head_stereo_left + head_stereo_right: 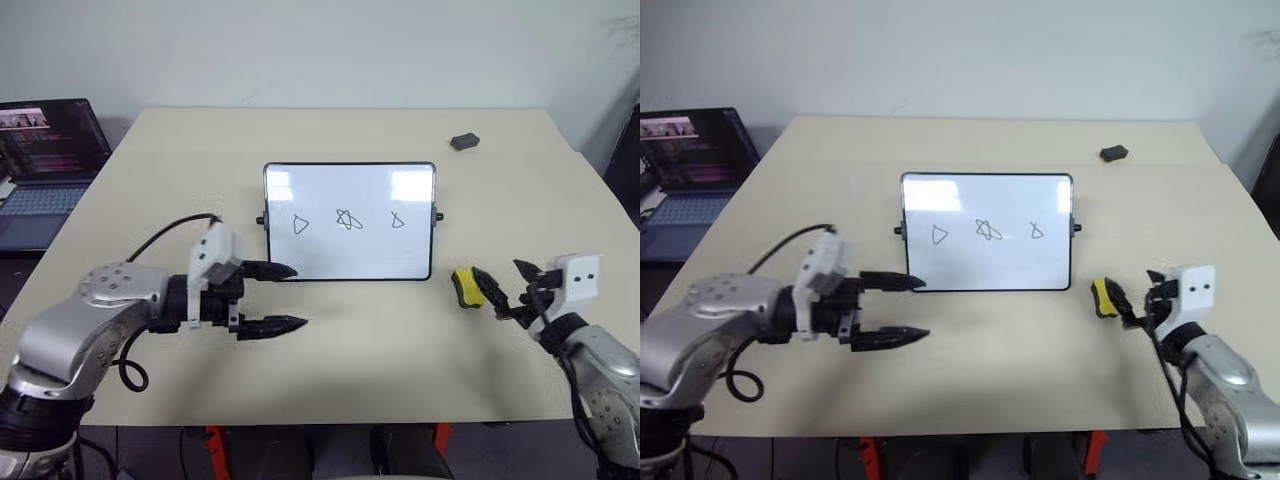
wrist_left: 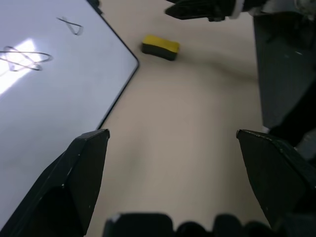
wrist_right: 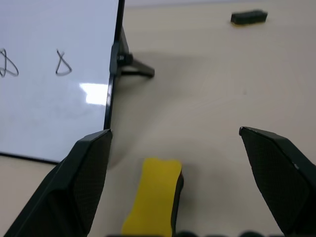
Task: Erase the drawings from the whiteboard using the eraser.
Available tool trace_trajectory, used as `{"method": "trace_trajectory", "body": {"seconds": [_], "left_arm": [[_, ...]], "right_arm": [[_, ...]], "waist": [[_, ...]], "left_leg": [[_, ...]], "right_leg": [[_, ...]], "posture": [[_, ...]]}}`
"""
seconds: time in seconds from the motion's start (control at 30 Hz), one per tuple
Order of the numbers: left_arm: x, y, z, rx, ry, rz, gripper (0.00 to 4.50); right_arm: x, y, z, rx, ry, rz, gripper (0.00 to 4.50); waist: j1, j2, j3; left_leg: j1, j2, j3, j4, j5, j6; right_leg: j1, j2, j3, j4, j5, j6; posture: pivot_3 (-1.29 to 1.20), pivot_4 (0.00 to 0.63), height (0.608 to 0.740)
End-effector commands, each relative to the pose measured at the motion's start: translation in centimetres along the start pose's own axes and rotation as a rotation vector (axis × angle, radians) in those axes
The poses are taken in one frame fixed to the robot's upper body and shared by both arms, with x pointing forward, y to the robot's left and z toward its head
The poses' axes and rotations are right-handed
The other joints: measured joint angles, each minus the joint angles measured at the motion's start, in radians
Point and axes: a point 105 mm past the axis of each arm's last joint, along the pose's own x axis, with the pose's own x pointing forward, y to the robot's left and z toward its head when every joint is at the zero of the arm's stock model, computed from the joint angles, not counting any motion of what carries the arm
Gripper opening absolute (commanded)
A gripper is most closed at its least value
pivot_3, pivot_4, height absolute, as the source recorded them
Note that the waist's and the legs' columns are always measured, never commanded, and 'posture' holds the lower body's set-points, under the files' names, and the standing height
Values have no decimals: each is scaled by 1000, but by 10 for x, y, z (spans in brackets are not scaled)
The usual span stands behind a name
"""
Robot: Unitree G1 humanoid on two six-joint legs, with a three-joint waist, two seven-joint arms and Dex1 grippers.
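Drawings [image 1: 347, 221] on whiteboard [image 1: 349, 256]; eraser [image 1: 466, 288] beside it.

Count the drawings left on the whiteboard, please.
3, in a row across the whiteboard: a triangle on the left, a scribbled star in the middle, a small loop on the right.

2 head eyes, 2 wrist close-ups
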Motion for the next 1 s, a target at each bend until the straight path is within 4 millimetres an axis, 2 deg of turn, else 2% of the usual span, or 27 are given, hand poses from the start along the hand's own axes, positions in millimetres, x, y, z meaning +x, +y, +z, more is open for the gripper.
{"method": "trace_trajectory", "body": {"seconds": [0.03,0.27,0.43,0.63,1.0], "left_arm": [[3,1,3,90,27,-35,4500],[10,1,-10,185,124,-72,4500],[15,-1,-7,194,100,-78,4500],[16,-2,-8,193,100,-70,4500],[14,1,-9,189,104,-57,4500]], "right_arm": [[5,11,9,23,-7,-31,4478],[19,23,-9,106,88,-81,4478],[26,21,-14,66,112,-104,4478],[34,6,-17,75,102,-170,4478],[45,0,-20,96,108,-193,4478]], "waist": [[0,0,0],[3,0,0],[3,0,0],[3,0,0],[3,0,0]], "left_leg": [[0,0,0,0,0,0],[-2,0,0,0,0,0],[-2,0,0,0,0,0],[-2,0,0,0,0,0],[-2,0,-1,0,0,0]], "right_leg": [[0,0,0,0,0,0],[-1,1,0,-1,0,0],[-2,0,0,-1,0,0],[-2,1,0,0,0,0],[-2,1,0,0,0,0]], "posture": [[0,150,740],[0,150,740],[0,150,740],[0,150,740],[0,150,740]]}}
